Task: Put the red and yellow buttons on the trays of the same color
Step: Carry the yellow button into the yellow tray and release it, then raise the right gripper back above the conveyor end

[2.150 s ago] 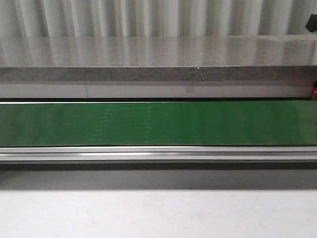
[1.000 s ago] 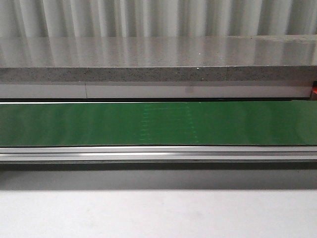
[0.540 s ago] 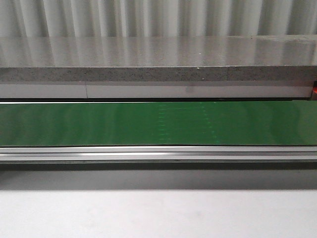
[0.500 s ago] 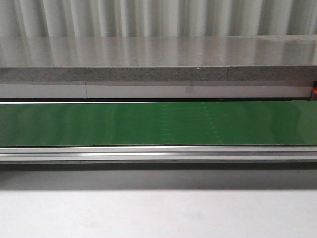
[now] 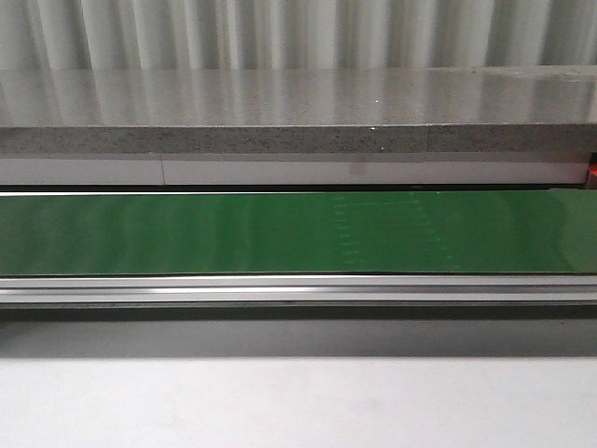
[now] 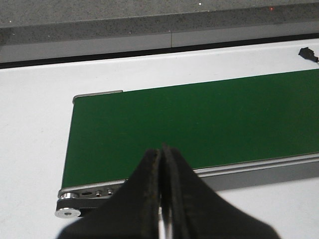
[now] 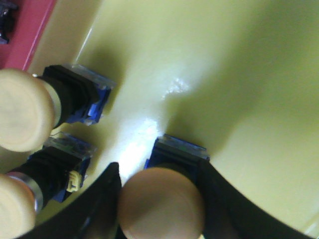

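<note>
My right gripper point(image 7: 160, 199) clamped round yellow button point(image 7: 162, 203): pale domed cap between my fingers, blue-and-clear base touching yellow tray point(image 7: 239, 89) under it. Just beside it on same tray, two more yellow buttons point(image 7: 25, 109), black bodies, blue bases, lying tilted. Red tray point(image 7: 27, 35) edge past those. My left gripper point(image 6: 162, 199) fingers pressed together, holding nothing, above near end of green conveyor belt point(image 6: 199, 124). Belt bare in front view.

Corrugated grey wall point(image 5: 298, 33) behind — speckled stone counter point(image 5: 298, 138) below it.
</note>
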Action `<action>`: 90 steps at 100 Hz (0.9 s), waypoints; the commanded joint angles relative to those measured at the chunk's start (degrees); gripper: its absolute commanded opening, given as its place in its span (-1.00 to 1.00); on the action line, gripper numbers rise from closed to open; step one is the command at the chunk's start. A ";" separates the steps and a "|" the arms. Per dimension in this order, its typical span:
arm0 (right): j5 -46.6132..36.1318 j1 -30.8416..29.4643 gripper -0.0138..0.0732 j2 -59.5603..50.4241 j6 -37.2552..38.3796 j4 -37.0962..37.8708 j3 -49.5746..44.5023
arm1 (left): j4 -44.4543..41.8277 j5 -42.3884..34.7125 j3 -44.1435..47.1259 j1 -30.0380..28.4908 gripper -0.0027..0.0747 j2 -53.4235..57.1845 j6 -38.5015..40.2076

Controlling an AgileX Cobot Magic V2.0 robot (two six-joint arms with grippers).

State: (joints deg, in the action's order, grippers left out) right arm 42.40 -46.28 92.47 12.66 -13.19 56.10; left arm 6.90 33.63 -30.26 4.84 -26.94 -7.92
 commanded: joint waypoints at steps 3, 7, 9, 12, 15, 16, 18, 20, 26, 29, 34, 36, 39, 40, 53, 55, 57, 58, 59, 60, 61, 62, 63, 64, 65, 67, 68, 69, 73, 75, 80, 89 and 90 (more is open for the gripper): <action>-1.79 -0.25 0.06 -2.02 -0.17 -0.85 1.27 | 0.80 -3.99 -1.44 0.53 -0.98 -0.23 0.46; -1.84 -0.25 0.24 -2.02 -0.17 -1.02 1.27 | 0.80 -3.99 -1.44 0.53 -0.98 -0.23 0.46; -1.84 -0.25 0.32 -2.02 -0.17 -1.25 1.27 | 0.80 -3.99 -1.44 0.53 -0.98 -0.23 0.46; -1.99 -0.25 0.40 -2.02 -0.17 -1.45 1.27 | 0.80 -3.99 -1.44 0.53 -0.98 -0.23 0.46; -2.11 -0.25 0.46 -2.02 -0.17 -1.51 1.27 | 0.80 -3.99 -1.44 0.53 -0.98 -0.23 0.46; -2.21 -0.25 0.48 -2.08 -0.17 -1.51 1.27 | 0.80 -3.99 -1.44 0.53 -0.98 -0.23 0.46; -2.33 -0.25 0.50 -2.16 -0.17 -1.51 1.27 | 0.80 -3.99 -1.44 0.53 -0.98 -0.23 0.46; -2.42 -0.25 0.50 -2.16 -0.17 -1.51 1.27 | 0.80 -3.99 -1.44 0.53 -0.98 -0.23 0.46; -2.60 -0.25 0.49 -2.41 -0.22 -1.51 1.27 | 0.80 -3.99 -1.44 0.53 -0.98 -0.23 0.46; -2.60 -0.25 0.49 -2.64 -0.38 -1.51 1.27 | 0.80 -3.99 -1.44 0.53 -0.98 -0.23 0.46; -2.29 -0.25 0.49 -3.13 -0.81 -1.39 1.27 | 0.80 -3.99 -1.44 0.53 -0.98 -0.23 0.46; -2.23 -0.25 0.49 -3.49 -1.05 -1.33 1.27 | 0.80 -3.99 -1.44 0.53 -0.98 -0.23 0.46; -2.17 -0.25 0.49 -3.99 -1.05 -1.23 1.27 | 0.80 -3.99 -1.44 0.53 -0.98 -0.23 0.46; -2.17 -0.25 0.49 -4.31 -1.05 -1.23 1.27 | 0.80 -3.99 -1.44 0.53 -0.98 -0.23 0.46; -2.42 -0.20 0.49 -8.48 -1.73 -1.23 1.27 | 0.80 -3.99 -1.44 0.53 -0.98 -0.23 0.46; -2.48 -0.13 0.49 -9.41 -2.05 -1.23 1.27 | 0.80 -3.99 -1.44 0.53 -0.98 -0.23 0.46; -2.48 0.04 0.49 -10.34 -2.41 -1.17 1.27 | 0.80 -3.99 -1.44 0.53 -0.98 -0.23 0.46; -2.48 0.11 0.49 -10.95 -2.62 -1.18 1.27 | 0.80 -3.99 -1.44 0.53 -0.98 -0.23 0.46; -2.53 0.26 0.49 -11.28 -3.03 -1.10 1.27 | 0.80 -3.99 -1.44 0.53 -0.98 -0.23 0.46; -2.53 0.35 0.49 -11.61 -3.22 -1.10 1.27 | 0.80 -3.99 -1.44 0.53 -0.98 -0.23 0.46; -2.53 0.56 0.49 -12.27 -3.67 -1.10 1.27 | 0.80 -3.99 -1.44 0.53 -0.98 -0.23 0.46; -2.53 0.70 0.49 -12.60 -3.86 -1.10 1.27 | 0.80 -3.99 -1.44 0.53 -0.98 -0.23 0.46; -2.53 0.85 0.49 -13.25 -4.26 -1.10 1.27 | 0.80 -3.99 -1.44 0.53 -0.98 -0.23 0.46; -2.53 1.18 0.49 -13.57 -4.47 -1.10 1.27 | 0.80 -3.99 -1.44 0.53 -0.98 -0.23 0.46; -2.53 1.38 0.49 -14.23 -4.62 -1.10 1.27 | 0.80 -3.99 -1.44 0.53 -0.98 -0.23 0.46; -2.59 2.01 0.49 -14.85 -5.17 -1.10 1.27 | 0.80 -3.99 -1.44 0.53 -0.98 -0.23 0.46; -2.59 2.48 0.49 -15.45 -5.59 -1.10 1.27 | 0.80 -3.99 -1.44 0.53 -0.98 -0.23 0.46; -2.59 2.73 0.49 -15.72 -5.76 -1.10 1.27 | 0.80 -3.99 -1.44 0.53 -0.98 -0.23 0.46; -2.67 4.47 0.48 -17.39 -6.73 -1.10 1.27 | 0.80 -3.99 -1.44 0.53 -0.98 -0.23 0.46; -2.67 5.44 0.48 -18.15 -7.05 -1.10 1.27 | 0.80 -3.99 -1.44 0.53 -0.98 -0.23 0.46; -2.42 7.93 0.40 -19.72 -7.53 -1.06 1.27 | 0.80 -3.99 -1.44 0.53 -0.98 -0.23 0.46; -1.36 13.28 0.11 -22.01 -8.66 -0.63 1.27 | 0.80 -3.99 -1.44 0.53 -0.98 -0.23 0.46; -1.27 13.71 0.08 -22.17 -8.80 -0.62 1.27 | 0.80 -3.99 -1.44 0.53 -0.98 -0.23 0.46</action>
State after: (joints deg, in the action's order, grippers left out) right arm 41.96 -36.80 73.75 5.97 -13.73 56.10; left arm 6.90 33.63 -30.26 4.84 -26.94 -7.92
